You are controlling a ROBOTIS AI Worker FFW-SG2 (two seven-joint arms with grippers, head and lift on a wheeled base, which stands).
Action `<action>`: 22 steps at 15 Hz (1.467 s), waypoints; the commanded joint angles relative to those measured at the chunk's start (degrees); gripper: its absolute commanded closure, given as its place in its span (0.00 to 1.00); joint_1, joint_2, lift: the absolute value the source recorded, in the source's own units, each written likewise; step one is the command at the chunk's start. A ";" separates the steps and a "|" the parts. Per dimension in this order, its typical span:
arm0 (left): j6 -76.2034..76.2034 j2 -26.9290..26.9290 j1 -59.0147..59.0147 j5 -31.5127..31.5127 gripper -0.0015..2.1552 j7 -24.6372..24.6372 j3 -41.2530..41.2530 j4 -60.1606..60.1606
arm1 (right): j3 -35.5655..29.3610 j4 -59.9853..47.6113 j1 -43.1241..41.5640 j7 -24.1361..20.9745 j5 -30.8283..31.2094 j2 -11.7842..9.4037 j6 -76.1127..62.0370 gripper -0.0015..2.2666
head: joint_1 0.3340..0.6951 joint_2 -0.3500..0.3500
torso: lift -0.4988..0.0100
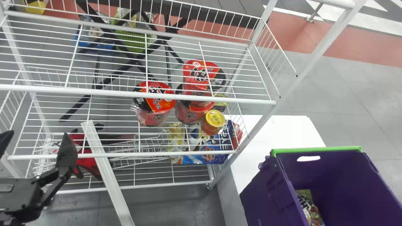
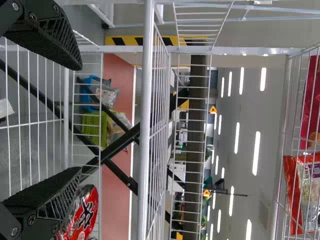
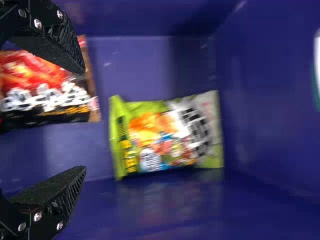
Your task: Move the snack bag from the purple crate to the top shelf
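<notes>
In the head view, the purple crate (image 1: 339, 188) stands at the lower right with a snack bag (image 1: 309, 208) low inside. My right gripper (image 3: 83, 120) is open inside the crate. Beyond its fingertips, a green snack bag (image 3: 170, 135) lies on its own; a red-and-black bag (image 3: 37, 97) lies partly between and behind the fingers. A lower white wire shelf (image 1: 125, 93) spans the head view's upper left. My left gripper (image 1: 36, 147) is held open in front of the rack, with nothing between its fingers; the left wrist view shows the same gripper (image 2: 80, 119).
Red noodle cups (image 1: 154, 100) and a yellow-lidded jar (image 1: 213, 121) stand below the upper-left shelf's wires. A blue bag (image 1: 201, 153) lies lower. A white post (image 1: 108, 175) leans in front, and a white table (image 1: 282, 128) adjoins the rack.
</notes>
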 commanded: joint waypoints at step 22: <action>-0.71 -0.29 -2.18 0.12 0.05 0.09 -0.10 3.91 | 14.46 19.27 1.81 0.19 9.04 -1.62 -12.44 0.07 | 1.00 0.00 | 0.09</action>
